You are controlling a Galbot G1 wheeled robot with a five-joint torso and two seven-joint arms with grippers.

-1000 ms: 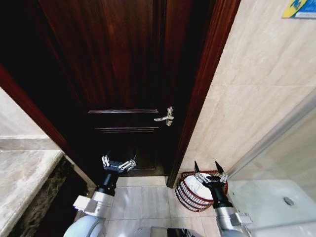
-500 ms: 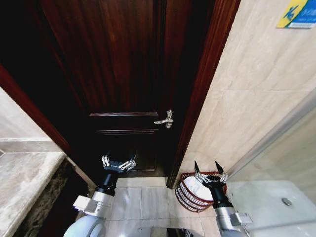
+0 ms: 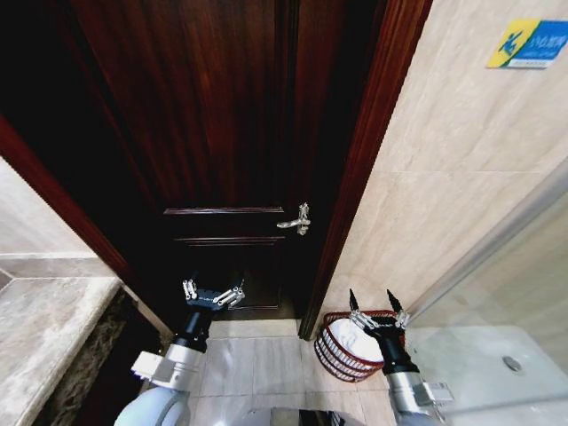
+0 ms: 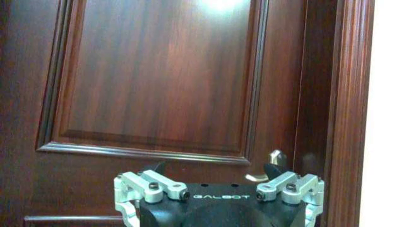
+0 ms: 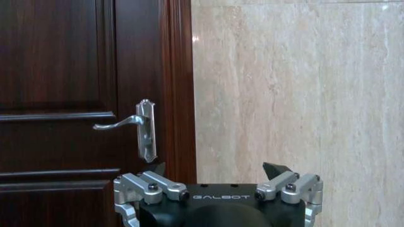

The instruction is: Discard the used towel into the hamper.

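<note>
**Towel in the hamper, robot's body moving**

The hamper (image 3: pixel 348 347) is the landmark: a reddish-brown ribbed basket on the tiled floor in the corner where the door frame (image 3: pixel 355 169) meets the marble wall (image 3: pixel 444 177). Nearest the robot, the right gripper (image 3: pixel 373 306) hangs directly above the hamper's rim, its two dark fingertips spread apart with nothing between them. A white bundle, most likely the used towel (image 3: pixel 351 335), lies inside the hamper, partly hidden behind the gripper. The left gripper (image 3: pixel 213 294) is held well to the left of the hamper, in front of the lower door panel, its fingers also apart and empty.

Beyond the hamper, the dark wooden door (image 3: pixel 222 133) is closed; its silver lever handle (image 3: pixel 296 218) sits above and left of the hamper.

Against the pictures of a second ago, both arms hold the same pose, but the door handle and the blue-and-yellow sign (image 3: pixel 527 43), high on the wall above the hamper, sit lower in the head view. The basket has barely shifted. That reads as the robot's body moving, camera and arms together, not as things moving. With the towel resting in the basket and both claws empty, the discard looks done.
</note>
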